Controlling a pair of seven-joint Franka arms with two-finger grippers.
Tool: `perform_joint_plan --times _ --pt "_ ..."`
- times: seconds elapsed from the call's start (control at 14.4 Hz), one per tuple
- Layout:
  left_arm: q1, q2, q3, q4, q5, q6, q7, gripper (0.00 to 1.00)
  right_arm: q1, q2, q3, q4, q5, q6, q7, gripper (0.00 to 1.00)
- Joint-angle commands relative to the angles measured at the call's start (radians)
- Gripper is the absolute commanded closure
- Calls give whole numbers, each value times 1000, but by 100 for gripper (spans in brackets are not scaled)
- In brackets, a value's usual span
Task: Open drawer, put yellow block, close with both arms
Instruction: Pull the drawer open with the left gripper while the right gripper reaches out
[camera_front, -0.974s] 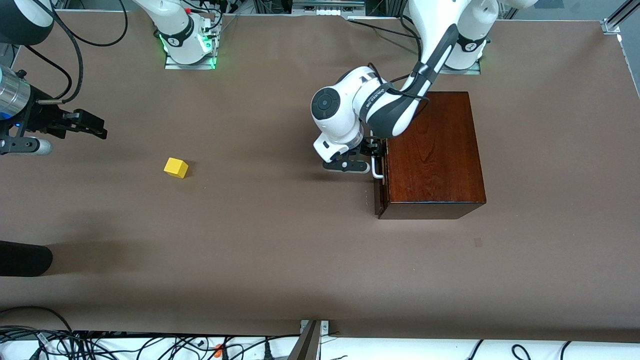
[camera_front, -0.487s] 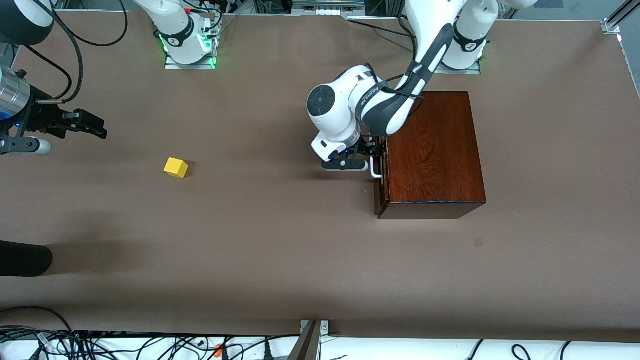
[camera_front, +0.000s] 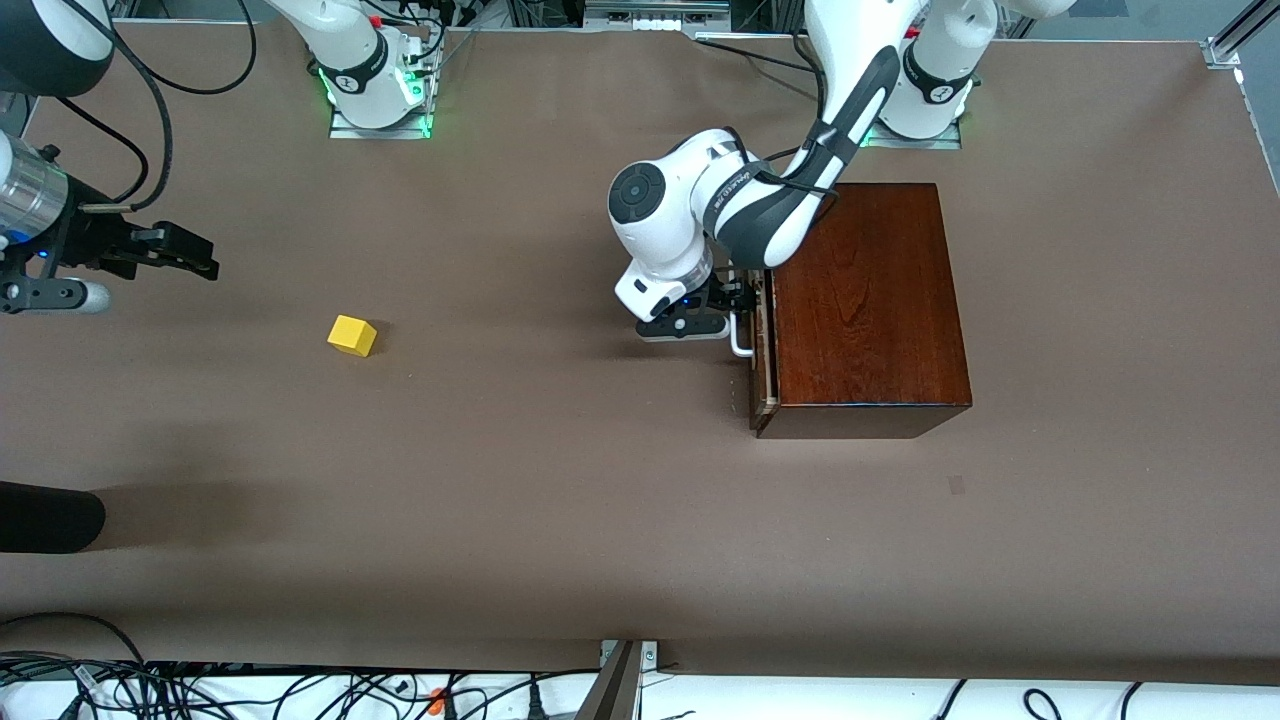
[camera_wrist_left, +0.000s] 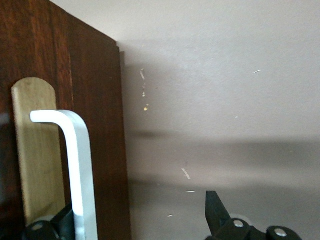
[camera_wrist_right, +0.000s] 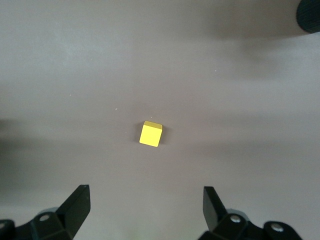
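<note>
The dark reddish-brown box (camera_front: 865, 300) stands toward the left arm's end of the table. Its drawer (camera_front: 757, 400) is out by a narrow gap, with a pale wood strip showing. My left gripper (camera_front: 735, 300) is open at the white handle (camera_front: 738, 340). In the left wrist view one finger (camera_wrist_left: 62, 222) sits beside the handle (camera_wrist_left: 80, 170), and the other finger (camera_wrist_left: 214, 207) is well clear of it. The yellow block (camera_front: 352, 335) lies on the table toward the right arm's end. My right gripper (camera_front: 205, 262) is open and empty, up above the table, with the block (camera_wrist_right: 150, 133) ahead of it (camera_wrist_right: 145, 202).
A dark rounded object (camera_front: 50, 515) juts in at the table's edge at the right arm's end, nearer the front camera than the block. Brown tabletop (camera_front: 560, 480) lies between the block and the box.
My left gripper has moved toward the right arm's end with the handle, and the drawer has slid out a little. My right gripper has shifted slightly.
</note>
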Motion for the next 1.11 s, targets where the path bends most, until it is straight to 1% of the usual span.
perform_joint_plan --times 0.0,0.14,0.35,0.42,0.63,0.83,1.04 --pt "-23 37 -6 22 -66 71 -31 0 12 8 1 9 10 0 6 0" --pt "-23 52 -6 69 -88 71 -31 0 11 8 -2 9 10 -2 5 0" --pt "-25 80 -6 141 -152 74 -31 0 12 8 -1 9 10 -2 5 0" --pt "-25 83 -6 151 -156 92 -31 0 12 8 -1 9 9 -2 5 0" --pt "-25 85 -6 151 -215 147 -31 0 12 4 -1 9 9 -5 5 0" --pt "-25 86 -6 151 -220 151 -31 0 12 -7 1 10 9 -11 5 0" --pt "-29 95 -6 143 -215 147 -32 0 12 -23 -4 62 9 -35 -2 0"
